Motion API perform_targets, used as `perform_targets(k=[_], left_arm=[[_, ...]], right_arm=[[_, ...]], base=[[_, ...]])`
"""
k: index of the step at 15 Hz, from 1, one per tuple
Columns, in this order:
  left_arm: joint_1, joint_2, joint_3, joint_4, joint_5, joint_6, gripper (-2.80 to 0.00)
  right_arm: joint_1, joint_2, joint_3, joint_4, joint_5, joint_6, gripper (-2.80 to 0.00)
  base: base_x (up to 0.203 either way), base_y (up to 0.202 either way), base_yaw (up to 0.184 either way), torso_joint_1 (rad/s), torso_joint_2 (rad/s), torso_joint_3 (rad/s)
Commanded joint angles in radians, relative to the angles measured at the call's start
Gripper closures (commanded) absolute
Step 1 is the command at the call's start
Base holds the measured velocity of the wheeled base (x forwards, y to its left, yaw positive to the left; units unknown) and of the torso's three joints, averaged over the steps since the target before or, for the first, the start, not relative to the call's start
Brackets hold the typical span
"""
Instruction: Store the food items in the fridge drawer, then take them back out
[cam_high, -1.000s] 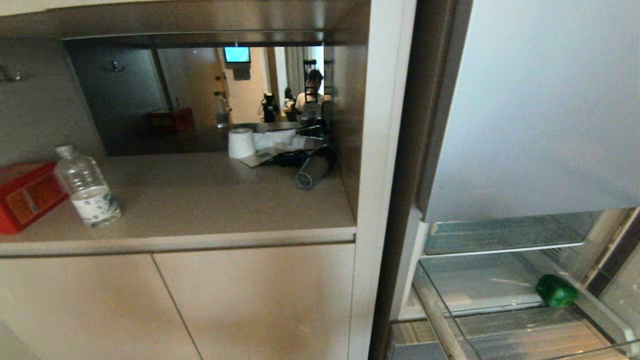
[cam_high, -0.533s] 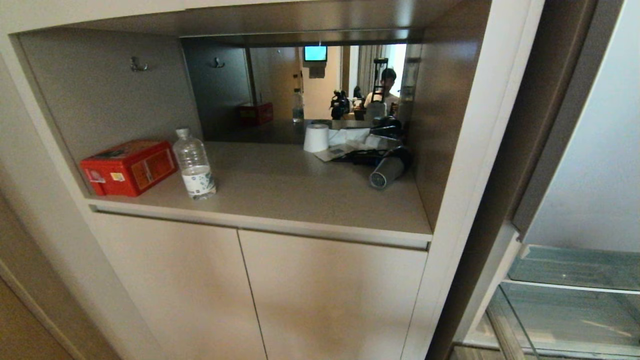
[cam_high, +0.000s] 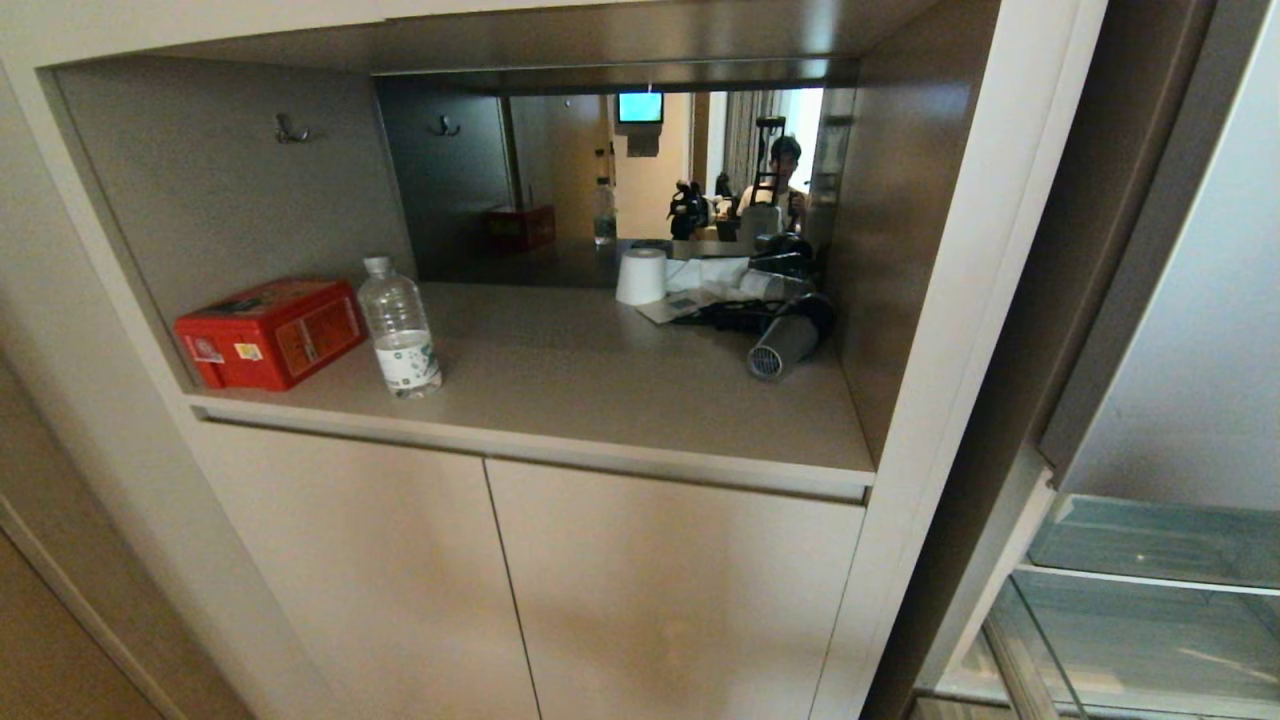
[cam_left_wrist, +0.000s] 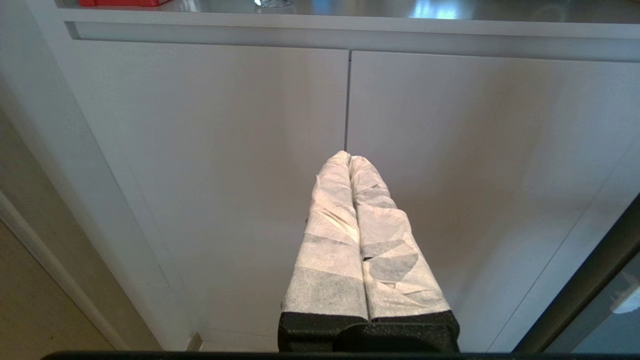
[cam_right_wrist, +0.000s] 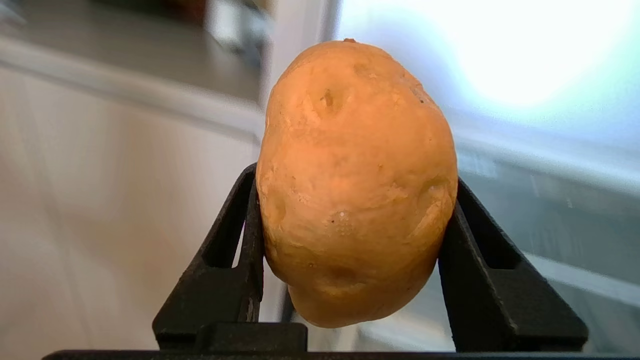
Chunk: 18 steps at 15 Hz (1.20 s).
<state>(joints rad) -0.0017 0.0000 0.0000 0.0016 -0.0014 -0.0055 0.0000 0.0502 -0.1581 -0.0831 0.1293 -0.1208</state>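
The setting was a domestic kitchenette: beige cabinet doors (cam_high: 600, 600) at lower centre, a recessed worktop (cam_high: 600, 380) above, and a fridge (cam_high: 1180, 400) at right.

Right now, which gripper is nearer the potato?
Right. The right gripper is clamped on the potato; the left gripper is shut, empty, facing the cabinet doors.
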Motion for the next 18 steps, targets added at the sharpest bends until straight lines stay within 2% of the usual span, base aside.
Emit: perform_targets(k=[1,4,7,8,10,12,14,16,18], left_arm=[[0.000,0.002,0.000,0.000,0.000,-0.001,0.00],[0.000,0.002,0.000,0.000,0.000,-0.001,0.00],[0.000,0.002,0.000,0.000,0.000,-0.001,0.00],[0.000,0.002,0.000,0.000,0.000,-0.001,0.00],[0.000,0.002,0.000,0.000,0.000,0.001,0.00],[-0.001,0.002,0.000,0.000,0.000,0.002,0.00],[-0.001,0.002,0.000,0.000,0.000,0.002,0.00],[-0.001,0.002,0.000,-0.001,0.000,0.002,0.00],[-0.001,0.002,0.000,-0.002,0.000,0.002,0.00]], right_arm=[[0.001,0.153,-0.108,0.004,0.027,0.010,0.00],[0.006,0.481,-0.274,-0.012,0.132,0.032,0.00],[0.036,0.747,-0.402,-0.056,0.383,0.040,0.00],[0.073,0.828,-0.435,-0.063,0.430,0.042,0.00],[0.217,0.986,-0.494,-0.075,0.458,0.045,0.00],[0.347,1.135,-0.546,-0.093,0.396,0.046,0.00],[0.443,1.288,-0.579,-0.182,0.304,0.055,0.00],[0.520,1.458,-0.631,-0.298,0.164,0.087,0.00],[0.562,1.621,-0.725,-0.406,0.011,0.138,0.00]], base=[[0.000,0.000,0.000,0.000,0.00,0.000],[0.000,0.000,0.000,0.000,0.00,0.000],[0.000,0.000,0.000,0.000,0.00,0.000],[0.000,0.000,0.000,0.000,0.00,0.000],[0.000,0.000,0.000,0.000,0.00,0.000],[0.000,0.000,0.000,0.000,0.00,0.000],[0.000,0.000,0.000,0.000,0.00,0.000],[0.000,0.000,0.000,0.000,0.00,0.000],[0.000,0.000,0.000,0.000,0.00,0.000]])
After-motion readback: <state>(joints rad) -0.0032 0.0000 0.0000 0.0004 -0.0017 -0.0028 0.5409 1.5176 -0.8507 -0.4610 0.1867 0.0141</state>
